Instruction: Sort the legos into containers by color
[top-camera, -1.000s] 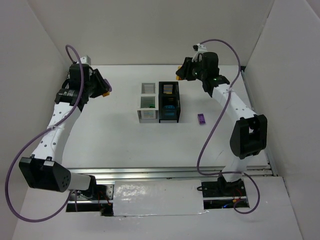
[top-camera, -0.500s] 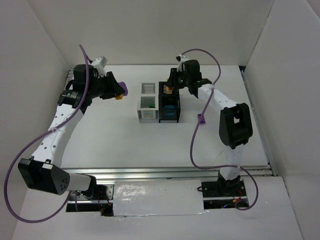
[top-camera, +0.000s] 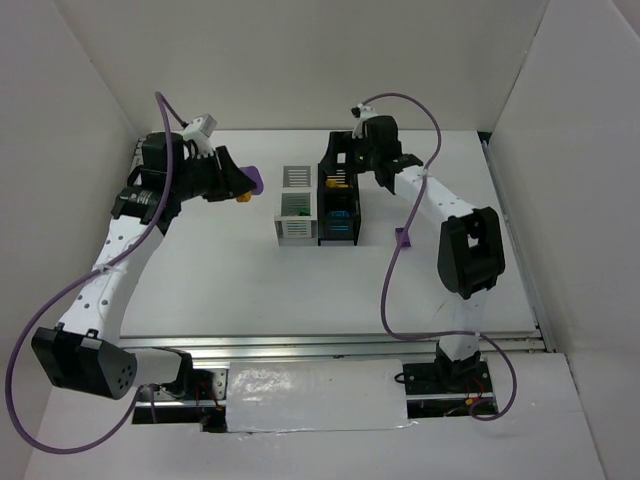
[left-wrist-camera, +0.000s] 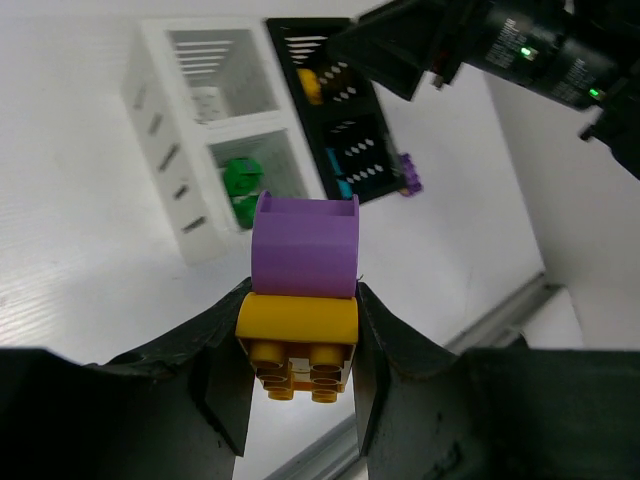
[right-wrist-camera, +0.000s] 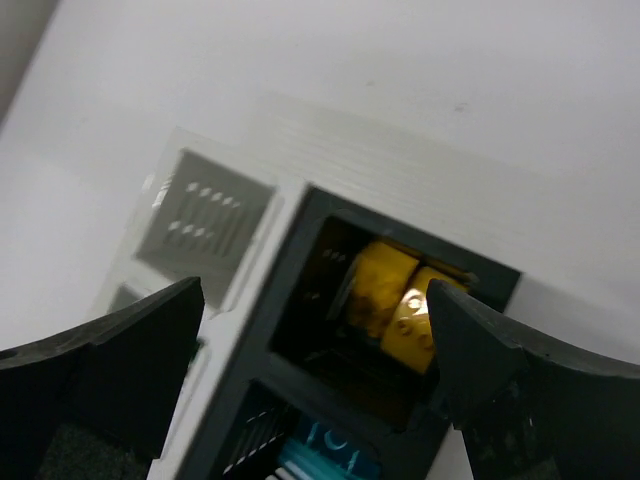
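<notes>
Top external, left side first – left gripper (top-camera: 240, 188) clenched on a two-brick stack, purple brick (left-wrist-camera: 305, 245) plugged onto a yellow brick (left-wrist-camera: 297, 325), up in the air near the left side of the containers (top-camera: 296, 228). Going by the left wrist view, fingers squeezing only the yellow, purple just along for the ride. Risk from here: let the pair go as one lump and get a wrong colour in some bin, guaranteed; try splitting it one-handed and maybe send the purple flying.

Further right: green lego (left-wrist-camera: 240, 190) in the near white bin, cyan lego (top-camera: 340, 215) in the near black, yellow legos (right-wrist-camera: 395, 295) in the far black. Right gripper (top-camera: 338, 168) spread wide just above that far black bin, holding nothing. Loose purple lego (top-camera: 402, 237) on the table (top-camera: 250, 280) right of the block, partly behind a cable (top-camera: 384, 290). Far white bin looks empty.
</notes>
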